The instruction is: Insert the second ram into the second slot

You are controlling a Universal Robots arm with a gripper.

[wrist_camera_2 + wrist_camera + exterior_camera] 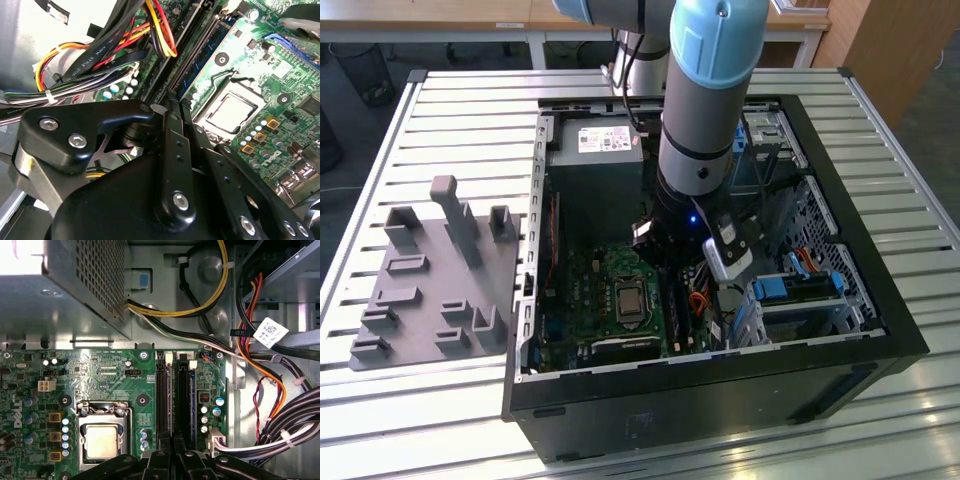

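Observation:
The second ram (205,50) is a thin blue stick with dark chips. It stands on edge in the memory slot nearest the processor socket (230,110). My gripper (167,106) reaches down into the open computer case (720,400), and its black fingers are pressed together on the stick's near part, right at the slot. In the first wrist view the gripper (172,442) sits over the two long dark memory slots (182,395) beside the socket (102,440). In the exterior view the gripper (672,265) hangs low above the green motherboard (610,300).
A bundle of black, red and yellow cables (100,55) runs close beside the slots. The power supply box (595,150) fills the case's far corner, with drive bays (800,290) at the exterior view's right. A grey parts fixture (430,290) lies on the slatted table outside the case.

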